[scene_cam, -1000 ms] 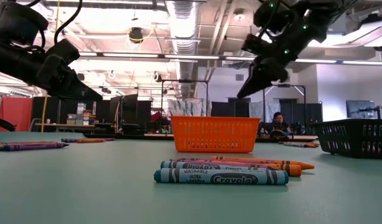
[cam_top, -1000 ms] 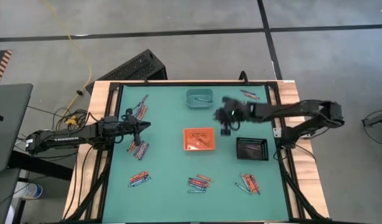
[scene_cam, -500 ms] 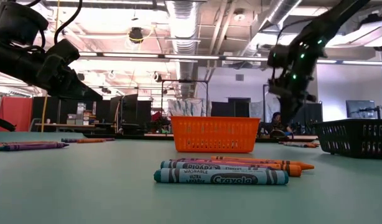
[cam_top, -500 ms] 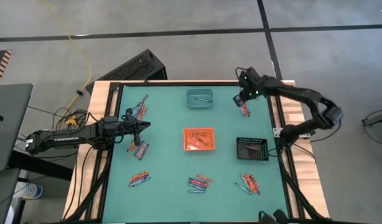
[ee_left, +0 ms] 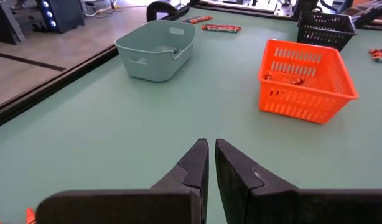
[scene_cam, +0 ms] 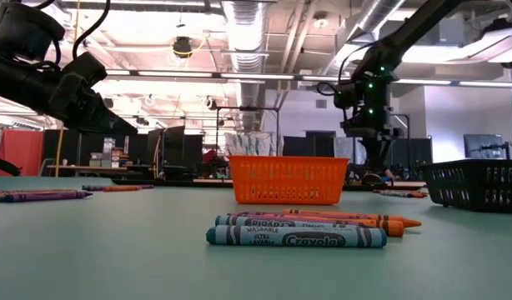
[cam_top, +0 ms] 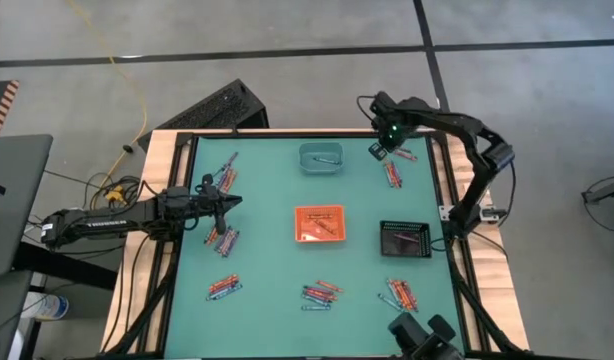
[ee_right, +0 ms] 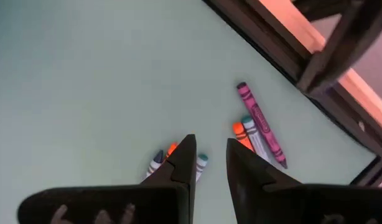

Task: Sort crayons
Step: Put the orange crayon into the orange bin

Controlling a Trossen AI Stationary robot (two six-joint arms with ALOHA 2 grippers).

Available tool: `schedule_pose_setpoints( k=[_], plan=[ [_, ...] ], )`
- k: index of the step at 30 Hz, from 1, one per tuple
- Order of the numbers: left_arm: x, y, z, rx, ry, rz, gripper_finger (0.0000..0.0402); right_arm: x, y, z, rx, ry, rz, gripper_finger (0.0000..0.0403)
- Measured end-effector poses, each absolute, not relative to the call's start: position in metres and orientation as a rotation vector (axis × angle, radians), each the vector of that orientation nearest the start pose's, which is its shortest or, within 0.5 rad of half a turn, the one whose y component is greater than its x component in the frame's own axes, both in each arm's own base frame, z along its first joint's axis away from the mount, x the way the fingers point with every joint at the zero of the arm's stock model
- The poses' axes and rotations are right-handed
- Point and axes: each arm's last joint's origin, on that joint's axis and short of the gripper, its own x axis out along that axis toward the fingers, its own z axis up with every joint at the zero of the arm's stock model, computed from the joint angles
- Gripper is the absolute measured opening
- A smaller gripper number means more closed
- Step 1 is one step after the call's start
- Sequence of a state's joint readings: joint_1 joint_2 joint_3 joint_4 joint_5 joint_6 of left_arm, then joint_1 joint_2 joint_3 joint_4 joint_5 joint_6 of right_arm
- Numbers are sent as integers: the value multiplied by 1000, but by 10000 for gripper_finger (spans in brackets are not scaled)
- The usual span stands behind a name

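Crayons lie in small heaps on the green table: by the far right edge (cam_top: 392,172), at the left (cam_top: 223,240) and along the near side (cam_top: 317,293). My right gripper (cam_top: 380,150) hangs over the far right heap, pointing down, open, with nothing between its fingers. Its wrist view shows the gripper (ee_right: 209,149) above a purple-pink crayon (ee_right: 259,124), an orange one (ee_right: 241,132) and a blue-grey one (ee_right: 256,138). My left gripper (cam_top: 232,202) waits at the table's left, shut and holding nothing (ee_left: 211,144).
A teal tray (cam_top: 321,157) stands at the far middle, an orange tray (cam_top: 319,222) in the centre and a black tray (cam_top: 405,238) to its right. The table's raised dark rim (ee_right: 284,59) runs close beside the right gripper.
My right gripper has swung from above the table's middle, between the teal and orange trays, toward the far right corner. It has tipped from slanting down to pointing down and now hangs over the crayons there. Its finger gap looks the same.
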State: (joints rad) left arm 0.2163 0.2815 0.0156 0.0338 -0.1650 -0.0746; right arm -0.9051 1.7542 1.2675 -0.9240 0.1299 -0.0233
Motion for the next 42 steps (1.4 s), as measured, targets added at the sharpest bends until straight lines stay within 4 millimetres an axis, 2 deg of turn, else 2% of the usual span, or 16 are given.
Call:
schedule_pose_setpoints(
  k=[7,12,18,24,31,37,42],
  plan=[
    [109,29,148,-79,219,388,17,201,-256,216,615,1299,-919,82],
    [109,29,148,-79,219,388,17,208,-254,216,587,1276,-906,82],
    [109,29,148,-79,219,388,17,215,-249,216,560,1281,-879,82],
    [109,29,148,-79,219,388,17,213,-241,215,628,1320,-905,82],
    [109,29,148,-79,219,388,17,205,-233,191,684,1362,-929,82],
    [109,29,148,-79,219,388,17,201,-226,166,700,1329,-954,82],
    [109,29,148,-79,220,388,17,203,-225,163,691,1311,-951,82]
  ],
)
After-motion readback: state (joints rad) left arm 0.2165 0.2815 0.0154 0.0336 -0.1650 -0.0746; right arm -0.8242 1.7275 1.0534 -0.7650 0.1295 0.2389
